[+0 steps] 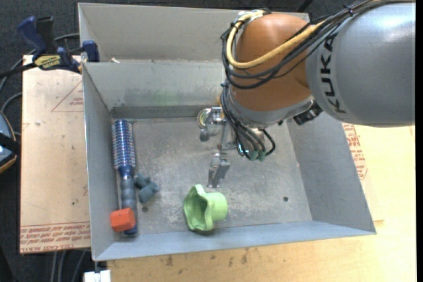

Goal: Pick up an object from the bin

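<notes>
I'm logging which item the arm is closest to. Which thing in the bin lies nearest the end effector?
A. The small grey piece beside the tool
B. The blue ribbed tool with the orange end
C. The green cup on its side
C: the green cup lies by the front wall just beyond the end effector, while the blue ribbed tool and grey piece lie over by the left wall.

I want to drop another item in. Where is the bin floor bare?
Bare floor lies between the green cup and the bin's right wall, and between the blue ribbed tool and the claw. Crowded: along the left wall.
</notes>
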Controlling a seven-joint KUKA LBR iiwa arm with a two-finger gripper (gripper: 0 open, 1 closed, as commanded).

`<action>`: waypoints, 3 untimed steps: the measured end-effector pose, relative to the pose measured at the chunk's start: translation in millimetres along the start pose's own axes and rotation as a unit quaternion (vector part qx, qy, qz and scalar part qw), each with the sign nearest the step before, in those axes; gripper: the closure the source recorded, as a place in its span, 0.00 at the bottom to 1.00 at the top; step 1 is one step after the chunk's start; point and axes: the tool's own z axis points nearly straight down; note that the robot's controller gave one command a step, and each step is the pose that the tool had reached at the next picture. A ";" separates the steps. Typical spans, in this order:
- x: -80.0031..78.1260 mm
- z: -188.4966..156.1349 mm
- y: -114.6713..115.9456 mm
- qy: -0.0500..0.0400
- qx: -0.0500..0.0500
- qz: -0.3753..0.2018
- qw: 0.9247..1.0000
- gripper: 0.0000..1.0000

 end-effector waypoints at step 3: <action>26.6 -12.1 -23.4 -0.008 0.001 -0.292 0.957 1.00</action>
